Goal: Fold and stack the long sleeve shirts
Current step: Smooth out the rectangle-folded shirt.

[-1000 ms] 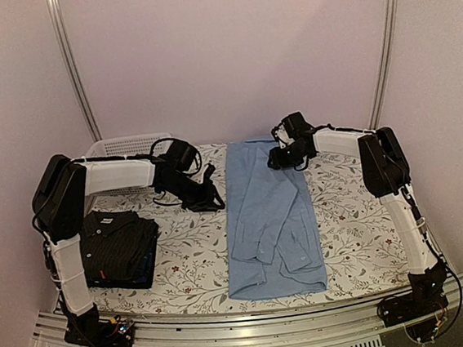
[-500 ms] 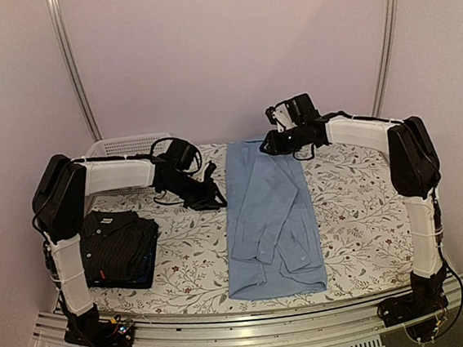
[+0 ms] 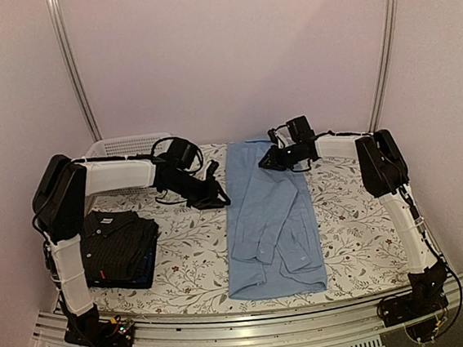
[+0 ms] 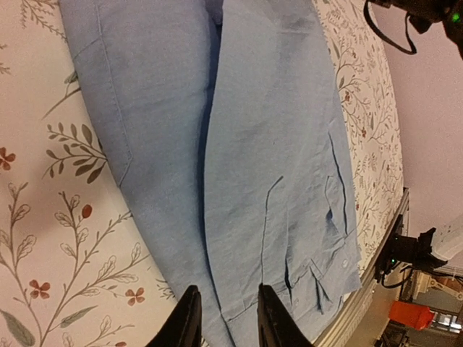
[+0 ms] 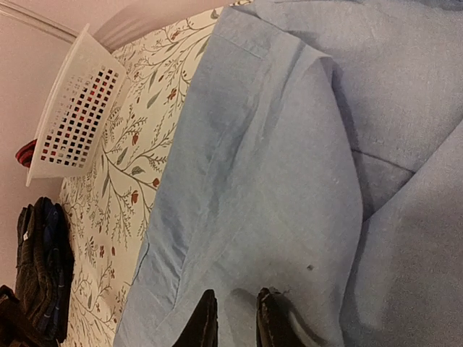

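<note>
- Top view: two dark shirts (image 3: 119, 246) sit folded and stacked at the near left of the table (image 3: 183, 264), so that part looks done.
- The blue shirt (image 3: 269, 219) lies lengthwise down the middle as a long strip, sides and sleeves turned in. By my reckoning it is half folded, with the end-to-end folds and the stacking left to do.
- My left gripper (image 3: 216, 196) is at the shirt's left edge and my right gripper (image 3: 268, 161) is low at its far end.
- The table wears a floral cloth. A white basket (image 3: 126, 143) stands at the far left, with plain pale walls and metal rails around.
- Left wrist: my left gripper (image 4: 226, 322) shows a narrow gap over the blue shirt (image 4: 275, 181) near its left edge. The tips are in view, and no cloth is pinched.
- The floral cloth (image 4: 43, 217) is to the left of the shirt. A cuff lies towards the table's near edge.
- Right wrist: my right gripper (image 5: 233, 322) has its fingers close together, down on the blue shirt (image 5: 275, 181). I cannot tell if they hold a fold.
- The basket (image 5: 72, 116) and the dark shirts (image 5: 40, 267) sit well apart from the shirt, across the table (image 5: 123, 181).
</note>
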Controlling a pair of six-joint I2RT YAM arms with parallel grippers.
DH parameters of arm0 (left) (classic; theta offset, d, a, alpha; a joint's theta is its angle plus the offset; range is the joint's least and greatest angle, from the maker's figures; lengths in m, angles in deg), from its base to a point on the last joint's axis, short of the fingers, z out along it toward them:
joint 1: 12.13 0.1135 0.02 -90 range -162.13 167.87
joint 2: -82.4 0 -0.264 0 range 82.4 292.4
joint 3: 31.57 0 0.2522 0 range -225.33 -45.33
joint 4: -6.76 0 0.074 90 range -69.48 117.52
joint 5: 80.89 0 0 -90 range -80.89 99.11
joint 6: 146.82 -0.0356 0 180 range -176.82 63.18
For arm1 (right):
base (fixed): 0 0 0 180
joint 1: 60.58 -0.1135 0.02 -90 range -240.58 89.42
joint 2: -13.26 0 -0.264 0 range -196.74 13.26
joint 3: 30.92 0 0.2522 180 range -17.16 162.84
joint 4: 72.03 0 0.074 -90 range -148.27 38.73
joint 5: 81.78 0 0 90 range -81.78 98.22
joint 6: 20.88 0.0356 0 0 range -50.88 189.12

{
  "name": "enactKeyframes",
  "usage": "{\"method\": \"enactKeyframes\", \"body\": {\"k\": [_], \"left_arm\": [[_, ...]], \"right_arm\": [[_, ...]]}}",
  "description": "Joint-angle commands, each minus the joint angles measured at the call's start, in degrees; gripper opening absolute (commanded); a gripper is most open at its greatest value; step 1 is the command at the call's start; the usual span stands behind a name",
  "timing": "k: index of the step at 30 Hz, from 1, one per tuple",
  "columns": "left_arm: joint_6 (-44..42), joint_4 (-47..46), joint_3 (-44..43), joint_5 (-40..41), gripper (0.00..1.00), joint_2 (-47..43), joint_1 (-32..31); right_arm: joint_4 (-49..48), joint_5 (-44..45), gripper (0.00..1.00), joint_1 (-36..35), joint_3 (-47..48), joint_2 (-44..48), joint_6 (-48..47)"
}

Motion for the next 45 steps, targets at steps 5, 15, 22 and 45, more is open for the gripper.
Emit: {"method": "enactKeyframes", "body": {"k": [5,15,22,45], "left_arm": [[0.41,-1.37,-1.82,-1.48,0.27,1.46,-1.21],[0.67,-2.2,-0.82,-1.4,0.27,1.22,-2.67],[0.86,-3.15,-0.14,-1.62,0.27,0.83,-2.76],[1.36,-4.53,3.08,-2.12,0.27,-1.0,-3.08]], "right_arm": [[-7.65,-3.51,0.17,3.93,4.55,-9.22,14.31],[-10.66,-5.63,0.17,4.37,3.59,-5.91,19.27],[-9.55,-6.46,0.19,4.22,-3.98,6.35,12.71],[-28.82,-8.32,0.2,1.47,-43.29,18.76,16.25]]}}
